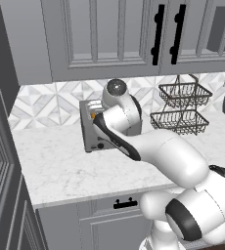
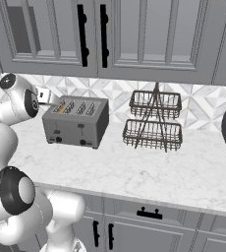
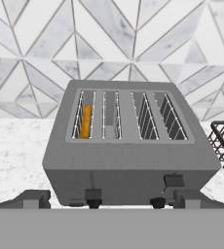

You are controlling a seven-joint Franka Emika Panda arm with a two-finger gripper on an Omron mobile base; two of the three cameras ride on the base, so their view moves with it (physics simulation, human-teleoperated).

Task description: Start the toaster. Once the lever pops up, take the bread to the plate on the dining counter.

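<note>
The bread [image 3: 86,121] sits deep in the left slot of the toaster [image 3: 131,153], so only its orange edge shows. The toaster stands on the marble counter [image 2: 134,172] by the tile wall. My gripper [image 3: 111,200] hangs wide open in front of its 2 levers (holding nothing), waiting for the left one to pop up.
</note>
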